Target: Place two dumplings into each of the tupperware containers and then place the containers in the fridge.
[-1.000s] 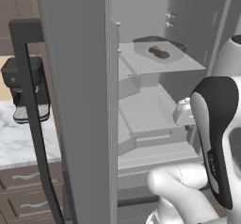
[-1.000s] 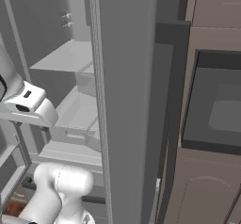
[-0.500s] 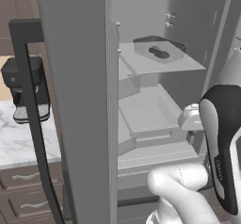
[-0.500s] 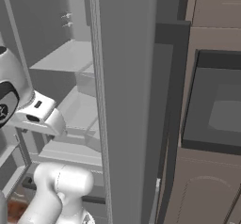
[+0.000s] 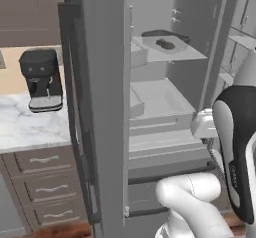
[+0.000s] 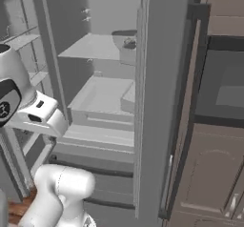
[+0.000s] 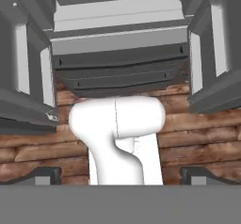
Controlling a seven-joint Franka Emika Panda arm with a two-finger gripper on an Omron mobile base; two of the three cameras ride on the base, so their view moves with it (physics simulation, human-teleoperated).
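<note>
The fridge [image 5: 105, 107] stands with its doors open. On its upper shelf lies the dark grey tupperware container [image 5: 161, 38], also seen as the container [image 6: 123, 38] from the other side. Dumplings [image 5: 165, 44] lie in it as shaded lumps. My hand [image 5: 202, 124] hangs in front of the lower shelves, well below and apart from the container. In the hand view my gripper [image 7: 120, 175] is open and holds nothing. It looks down past the fridge's lower drawers at the wooden floor, with one fingertip [image 7: 44, 174] at each side.
A black coffee machine [image 5: 40, 77] stands on the marble counter [image 5: 25, 127] left of the fridge, with drawers [image 5: 45, 182] below. A dark built-in microwave [image 6: 228, 87] and brown cabinets [image 6: 209, 178] are to the right. The left door [image 5: 75, 117] juts out towards me.
My hand has sunk a little in front of the fridge and the forearm has swung back towards me. The jaws stayed open. The container has not moved.
</note>
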